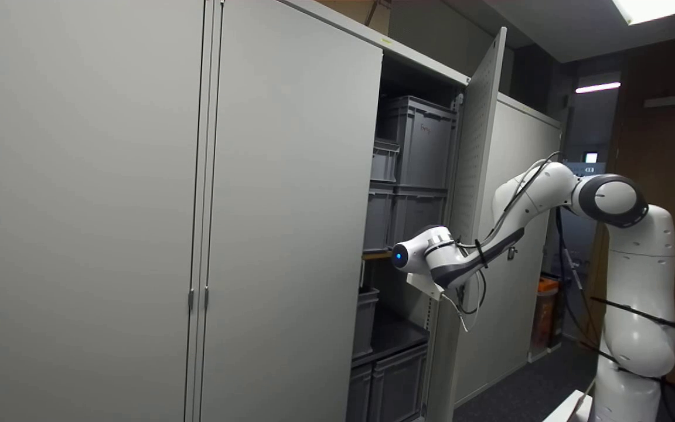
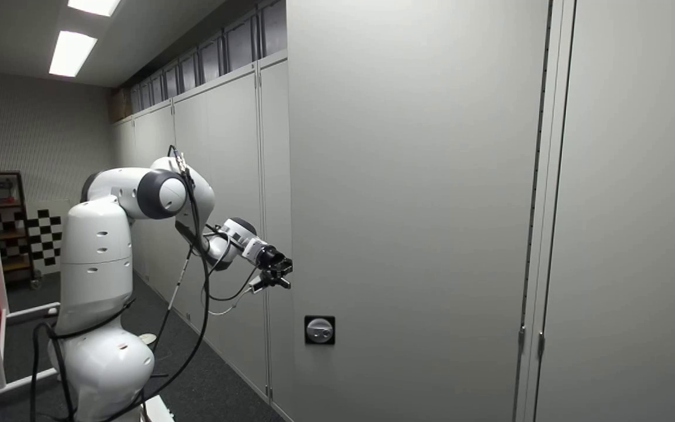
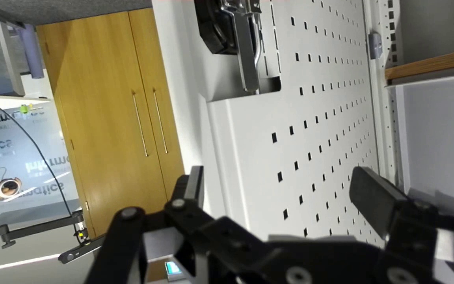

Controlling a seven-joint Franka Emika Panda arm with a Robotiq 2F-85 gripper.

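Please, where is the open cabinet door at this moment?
In the wrist view, the open cabinet door fills the middle, showing between the fingers of the open gripper, with the wooden doors to its left.

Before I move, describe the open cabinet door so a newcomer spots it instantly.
In an exterior view, find the wall of pale grey cabinets, then the gap showing stacked grey bins. The open door juts out at that gap's right edge. Unlike the shut doors beside it, it shows an inner face punched with rows of holes.
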